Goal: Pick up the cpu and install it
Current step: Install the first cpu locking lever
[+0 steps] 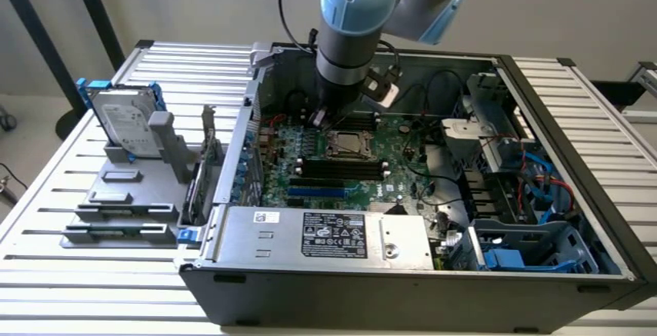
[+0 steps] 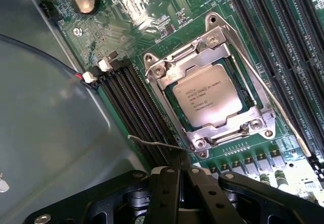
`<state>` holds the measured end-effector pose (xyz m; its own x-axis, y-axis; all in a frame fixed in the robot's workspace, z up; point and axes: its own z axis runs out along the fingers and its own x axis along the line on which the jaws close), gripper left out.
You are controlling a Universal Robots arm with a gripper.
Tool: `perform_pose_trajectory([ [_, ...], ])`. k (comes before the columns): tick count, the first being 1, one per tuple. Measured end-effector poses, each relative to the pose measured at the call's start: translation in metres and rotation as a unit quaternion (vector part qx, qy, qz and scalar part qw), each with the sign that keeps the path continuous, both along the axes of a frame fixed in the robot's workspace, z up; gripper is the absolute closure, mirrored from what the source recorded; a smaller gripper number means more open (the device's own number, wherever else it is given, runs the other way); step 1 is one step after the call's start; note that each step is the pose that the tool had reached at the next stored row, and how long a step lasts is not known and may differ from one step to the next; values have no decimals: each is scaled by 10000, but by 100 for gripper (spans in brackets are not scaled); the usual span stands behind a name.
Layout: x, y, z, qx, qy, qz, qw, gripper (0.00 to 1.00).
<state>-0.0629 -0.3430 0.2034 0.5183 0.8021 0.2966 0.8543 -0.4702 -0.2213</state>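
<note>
The cpu, a flat square chip with a silver-grey top, lies in the motherboard socket under the metal retention frame. In the exterior view the cpu sits mid-board inside the open computer case. My gripper is shut, its black fingers pressed together just beside the socket's corner. A thin wire socket lever runs up to the fingertips; I cannot tell if it is pinched. The gripper hangs low over the board, right next to the socket.
Black memory slots flank the socket on both sides. The grey case wall stands close by. A power supply fills the case front, cables and drive cages the exterior view's right. A hard drive in a blue bracket stands outside the case.
</note>
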Motion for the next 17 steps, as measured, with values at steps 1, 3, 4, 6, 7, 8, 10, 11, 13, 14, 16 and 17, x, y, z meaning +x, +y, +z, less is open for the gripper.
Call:
perform_pose_trajectory([
  [1,2,7,-1,-9,0,-11,10000,89],
  [3,5,14,-3,-36,0,-26,10000,89],
  [4,7,14,-3,-56,0,-31,10000,89],
  [6,13,15,-5,-96,0,-43,9999,89],
  [7,18,17,-7,-110,0,-49,9999,89],
  [8,25,19,-9,-122,0,-54,9999,89],
  [10,41,26,-12,-145,0,-64,9999,89],
  [11,48,31,-14,-157,1,-70,9999,89],
  [13,66,39,-17,-176,0,-81,9998,89],
  [14,76,40,-19,-182,1,-85,9998,89],
  [16,93,45,-23,-193,1,-93,9998,89],
  [17,96,49,-24,-200,2,-99,9998,89],
])
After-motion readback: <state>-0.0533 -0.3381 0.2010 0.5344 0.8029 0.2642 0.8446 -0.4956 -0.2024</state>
